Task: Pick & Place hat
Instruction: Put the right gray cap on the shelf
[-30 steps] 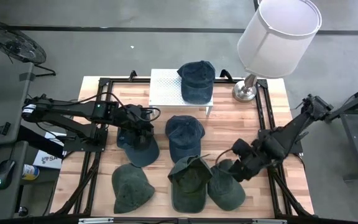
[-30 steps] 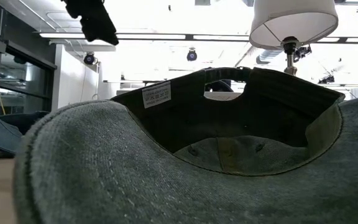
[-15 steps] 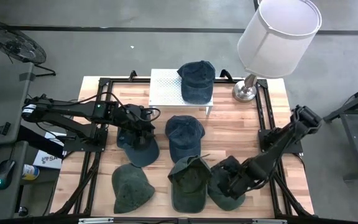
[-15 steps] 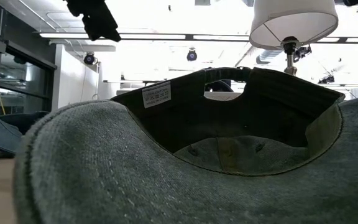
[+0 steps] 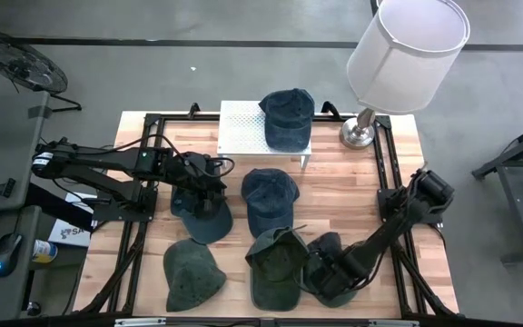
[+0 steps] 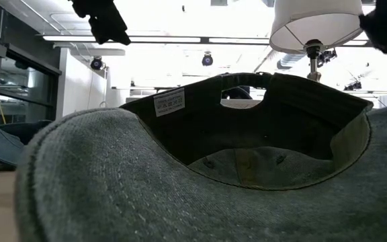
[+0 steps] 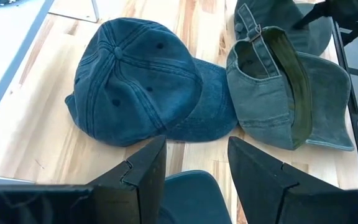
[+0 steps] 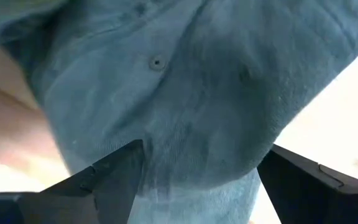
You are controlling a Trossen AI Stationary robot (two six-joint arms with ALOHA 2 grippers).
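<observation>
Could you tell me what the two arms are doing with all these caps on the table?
The right gripper, jaws wide open, is down over the green cap at the table's front right, apparently about to grasp it. The left gripper sits above the dark blue cap on the left, jaws partly open, holding nothing visible. One blue cap already lies on the white shelf; several others lie on the table.
</observation>
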